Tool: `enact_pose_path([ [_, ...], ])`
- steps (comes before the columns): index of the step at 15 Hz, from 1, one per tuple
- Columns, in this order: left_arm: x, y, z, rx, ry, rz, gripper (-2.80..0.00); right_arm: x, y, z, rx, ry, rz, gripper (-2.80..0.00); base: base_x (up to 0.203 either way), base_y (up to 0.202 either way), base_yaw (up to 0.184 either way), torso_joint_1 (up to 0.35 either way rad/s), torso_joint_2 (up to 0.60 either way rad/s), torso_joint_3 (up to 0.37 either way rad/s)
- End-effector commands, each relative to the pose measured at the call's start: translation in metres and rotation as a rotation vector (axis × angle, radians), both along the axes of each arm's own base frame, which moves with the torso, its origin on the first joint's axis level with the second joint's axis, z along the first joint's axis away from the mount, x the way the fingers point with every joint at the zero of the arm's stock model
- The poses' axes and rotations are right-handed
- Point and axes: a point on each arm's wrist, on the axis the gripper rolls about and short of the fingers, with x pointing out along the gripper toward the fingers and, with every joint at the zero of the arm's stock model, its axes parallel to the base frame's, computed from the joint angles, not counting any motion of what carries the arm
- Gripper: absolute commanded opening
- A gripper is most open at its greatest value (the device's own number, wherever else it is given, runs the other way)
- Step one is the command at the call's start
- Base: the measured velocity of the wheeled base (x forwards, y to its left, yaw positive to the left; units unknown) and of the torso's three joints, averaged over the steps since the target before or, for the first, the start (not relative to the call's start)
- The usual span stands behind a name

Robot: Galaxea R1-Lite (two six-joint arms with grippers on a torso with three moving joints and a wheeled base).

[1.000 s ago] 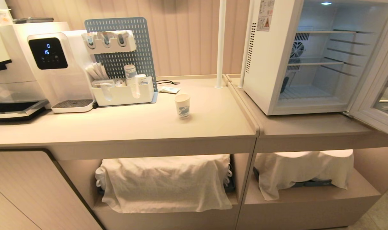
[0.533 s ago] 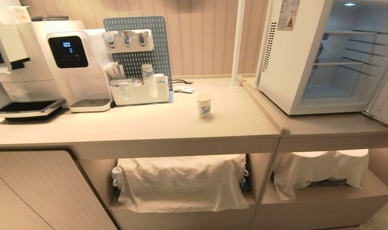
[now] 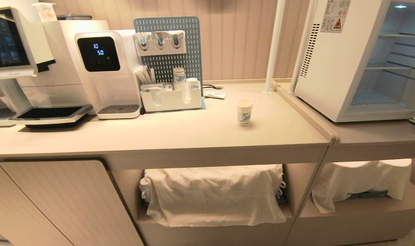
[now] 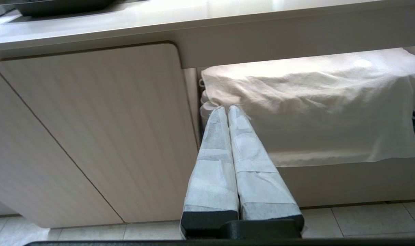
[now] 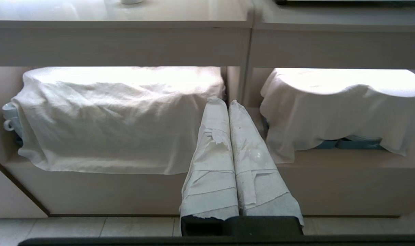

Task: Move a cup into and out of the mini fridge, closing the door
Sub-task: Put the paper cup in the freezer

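Both pincers hang low before the table's front with fingers pressed together, empty: the left pincer (image 4: 227,108), the right pincer (image 5: 224,101). The cup (image 3: 244,112) stands upright on the table (image 3: 180,133), well left of the open mini fridge (image 3: 334,65). Nothing is grasped yet; next an arm must rise and open around the cup

Neither arm visible in head view. Left gripper (image 4: 227,108) seen only from left wrist camera: two long fingers (image 4: 212,164) wrapped in white tape, pressed together along full length, tips touching, nothing between them. Pointing roughly level, held low, below counter height. Right gripper (image 5: 227,101) seen only from right wrist camera: same pose, taped fingers (image 5: 252,160) closed flat against each other, empty, wrap frayed and torn in places. Both grippers free of contact with anything.
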Motion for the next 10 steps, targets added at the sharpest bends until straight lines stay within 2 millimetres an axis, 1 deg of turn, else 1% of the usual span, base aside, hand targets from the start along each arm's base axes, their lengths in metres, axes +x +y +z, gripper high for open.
enact_pose_path([
  [1, 0.0000, 0.0000, 0.0000, 0.001, 0.000, -0.001, -2.80, 0.0000, 0.0000, 0.0000, -0.001, 0.000, 0.001, -2.80, 0.000, 0.195, -0.001, 0.002, 0.00, 0.002],
  [2, 0.0000, 0.0000, 0.0003, 0.002, 0.001, 0.000, -2.80, 0.0000, 0.0000, 0.0000, -0.001, 0.000, 0.001, -2.80, 0.000, 0.175, -0.004, -0.001, 0.00, -0.001],
  [4, 0.0000, 0.0000, 0.0002, 0.002, 0.003, 0.001, -2.80, 0.0000, 0.0000, 0.0000, 0.000, 0.000, -0.001, -2.80, 0.000, 0.114, -0.004, 0.003, 0.00, 0.002],
  [7, -0.0001, 0.0001, 0.0004, 0.007, 0.003, 0.004, -2.80, 0.0000, 0.0000, 0.0000, 0.001, 0.000, 0.001, -2.80, 0.000, 0.000, 0.000, 0.000, 0.00, 0.000],
  [8, 0.0000, 0.0001, 0.0002, 0.007, 0.003, 0.003, -2.80, 0.0000, 0.0000, 0.0000, 0.001, 0.000, 0.001, -2.80, 0.089, 0.001, -0.001, -0.001, -0.02, 0.007],
  [10, 0.0000, 0.0001, 0.0003, 0.007, 0.001, 0.003, -2.80, 0.0000, 0.0000, 0.0000, -0.001, 0.000, 0.001, -2.80, 0.185, 0.001, 0.002, 0.002, 0.01, -0.003],
])
